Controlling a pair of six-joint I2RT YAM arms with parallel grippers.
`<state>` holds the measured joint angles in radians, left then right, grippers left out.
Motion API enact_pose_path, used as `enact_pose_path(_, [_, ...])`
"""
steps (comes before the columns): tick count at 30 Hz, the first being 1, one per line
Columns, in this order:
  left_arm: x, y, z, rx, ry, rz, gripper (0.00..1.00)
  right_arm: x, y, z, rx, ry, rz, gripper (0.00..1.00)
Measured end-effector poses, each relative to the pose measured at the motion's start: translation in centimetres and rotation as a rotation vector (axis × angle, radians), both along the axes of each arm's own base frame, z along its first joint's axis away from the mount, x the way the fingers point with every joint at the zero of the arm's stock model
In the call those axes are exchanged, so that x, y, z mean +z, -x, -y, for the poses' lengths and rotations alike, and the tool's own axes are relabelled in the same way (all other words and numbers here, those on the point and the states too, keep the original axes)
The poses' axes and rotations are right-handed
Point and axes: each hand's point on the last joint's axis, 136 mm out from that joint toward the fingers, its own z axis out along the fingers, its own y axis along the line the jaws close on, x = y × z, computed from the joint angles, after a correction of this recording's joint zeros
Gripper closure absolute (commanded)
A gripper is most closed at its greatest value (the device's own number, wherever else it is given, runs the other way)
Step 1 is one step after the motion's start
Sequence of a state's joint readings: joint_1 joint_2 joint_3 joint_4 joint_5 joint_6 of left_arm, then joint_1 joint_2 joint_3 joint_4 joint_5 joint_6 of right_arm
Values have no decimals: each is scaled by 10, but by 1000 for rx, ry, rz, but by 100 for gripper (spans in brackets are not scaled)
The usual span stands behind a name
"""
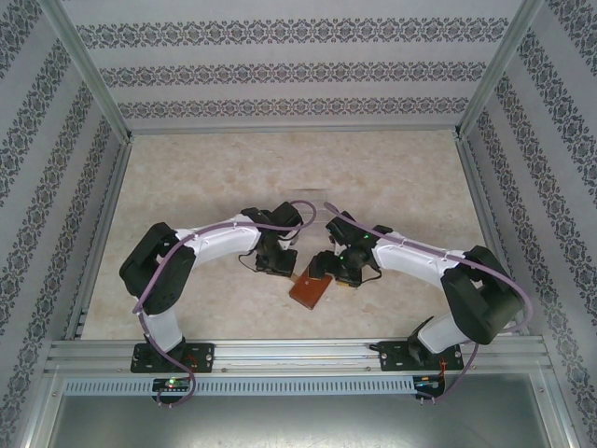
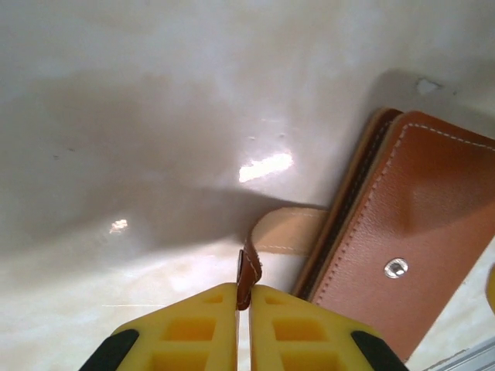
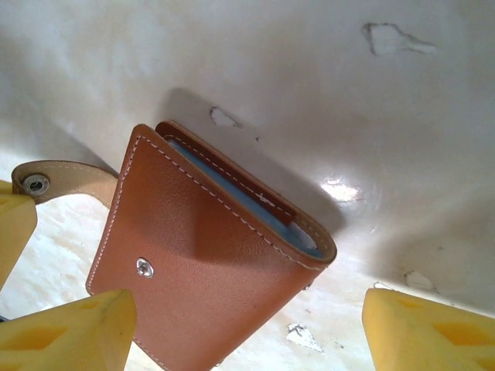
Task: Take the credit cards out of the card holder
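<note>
The card holder [image 1: 311,291] is a reddish-brown leather folder lying on the table between the two arms, near the front edge. My left gripper [image 2: 243,290] is shut on the holder's little side tab [image 2: 278,232], which curves out from the holder [image 2: 410,232]. My right gripper [image 3: 244,317] stands open just above the holder [image 3: 209,255], one yellow finger [image 3: 77,332] over its snap side and the other off to its right. The holder's flap gapes slightly and shows a blue-grey inner face [image 3: 255,205]. The credit cards are hidden inside.
The pale marbled tabletop [image 1: 280,177] has chipped spots [image 3: 394,37] near the holder. Patterned walls [image 1: 298,70] close off the back and both sides. An aluminium rail [image 1: 298,350] runs along the near edge behind the arm bases.
</note>
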<state>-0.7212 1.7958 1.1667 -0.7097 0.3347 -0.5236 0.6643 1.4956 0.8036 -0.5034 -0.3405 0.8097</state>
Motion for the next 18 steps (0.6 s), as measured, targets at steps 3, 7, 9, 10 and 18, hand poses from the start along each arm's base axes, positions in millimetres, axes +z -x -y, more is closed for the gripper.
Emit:
enact_pose_path(3, [-6, 2, -10, 22, -9, -18, 87, 2, -3, -3, 4, 7, 7, 20])
enact_pose_path(7, [-10, 12, -23, 42, -6, -51, 87, 4, -6, -7, 14, 26, 12, 17])
enact_pose_path(9, [-11, 17, -26, 51, 2, -60, 87, 6, -8, -11, 23, 35, 16, 16])
enact_pose_path(10, [-11, 20, -27, 54, 11, -65, 87, 6, -9, -13, 26, 37, 16, 15])
enact_pose_path(18, [-22, 42, -33, 122, 79, -106, 87, 9, -12, -31, 86, 122, 37, 10])
